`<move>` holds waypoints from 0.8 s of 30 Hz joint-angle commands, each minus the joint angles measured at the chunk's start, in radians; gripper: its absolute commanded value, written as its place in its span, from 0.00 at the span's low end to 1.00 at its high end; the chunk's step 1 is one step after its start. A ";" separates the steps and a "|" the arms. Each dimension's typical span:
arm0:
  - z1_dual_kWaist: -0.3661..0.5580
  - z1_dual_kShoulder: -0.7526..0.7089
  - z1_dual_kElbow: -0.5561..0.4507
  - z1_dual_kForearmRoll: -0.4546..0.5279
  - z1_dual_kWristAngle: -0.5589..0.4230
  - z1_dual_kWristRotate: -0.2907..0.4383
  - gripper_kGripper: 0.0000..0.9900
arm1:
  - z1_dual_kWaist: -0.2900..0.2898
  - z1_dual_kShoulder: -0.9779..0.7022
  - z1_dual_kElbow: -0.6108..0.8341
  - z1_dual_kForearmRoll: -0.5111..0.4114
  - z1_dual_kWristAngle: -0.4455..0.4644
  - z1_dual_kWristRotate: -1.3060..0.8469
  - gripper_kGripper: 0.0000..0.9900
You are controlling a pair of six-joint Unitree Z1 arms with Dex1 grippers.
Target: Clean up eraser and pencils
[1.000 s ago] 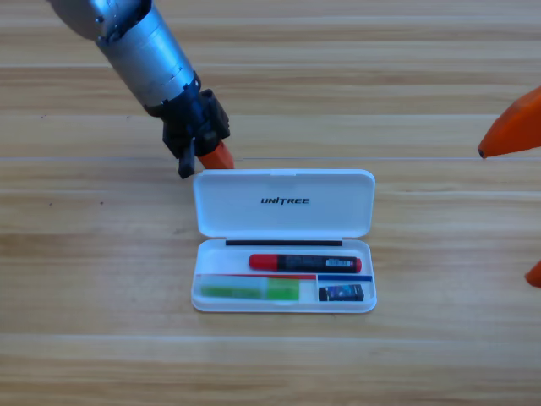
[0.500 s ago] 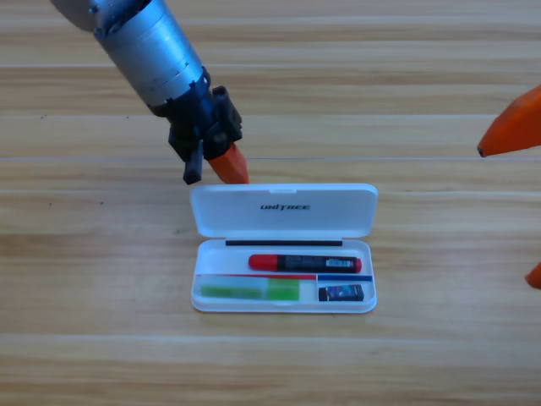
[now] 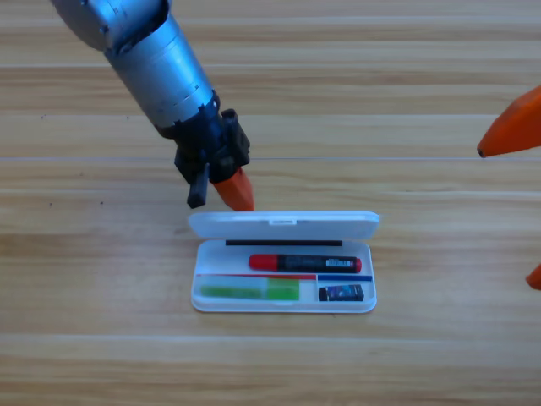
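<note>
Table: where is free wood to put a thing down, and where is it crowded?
Bare table runs left of the white case, below it, and between case and right gripper. It is occupied only behind the lid, where the left gripper pushes.

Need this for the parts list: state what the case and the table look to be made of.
Case: apparently white plastic, smooth, slightly glossy, with rounded moulded corners and a thin lid. Table: wood or wood-look laminate, matte; long grain lines and plank seams show.
</note>
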 commanded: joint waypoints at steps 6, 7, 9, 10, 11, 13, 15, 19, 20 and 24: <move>-0.042 0.040 0.053 -0.007 0.006 -0.007 0.00 | -0.023 0.024 0.022 -0.015 0.033 0.003 0.97; -0.043 0.040 0.056 -0.008 0.006 -0.007 0.00 | -0.023 0.025 0.022 -0.015 0.033 0.003 0.97; -0.043 0.040 0.067 -0.016 0.006 -0.007 0.00 | -0.023 0.025 0.022 -0.015 0.035 0.003 0.97; -0.045 0.039 0.073 -0.019 0.006 -0.007 0.00 | -0.023 0.025 0.022 -0.013 0.035 0.003 0.97; -0.045 0.039 0.079 -0.022 0.006 -0.007 0.00 | -0.023 0.025 0.022 -0.013 0.035 0.003 0.97; -0.045 0.039 0.090 -0.028 0.006 -0.007 0.00 | -0.023 0.025 0.022 -0.013 0.035 0.003 0.97; -0.045 0.036 0.110 -0.044 0.006 -0.007 0.00 | -0.023 0.025 0.022 -0.013 0.037 0.003 0.97; -0.046 0.033 0.148 -0.076 0.006 -0.007 0.00 | -0.022 0.025 0.022 -0.013 0.041 0.003 0.97; -0.046 0.033 0.155 -0.081 0.006 -0.007 0.00 | -0.022 0.025 0.022 -0.013 0.041 0.003 0.97; -0.051 0.033 0.184 -0.105 0.006 -0.010 0.00 | -0.023 0.025 0.022 -0.013 0.043 0.003 0.97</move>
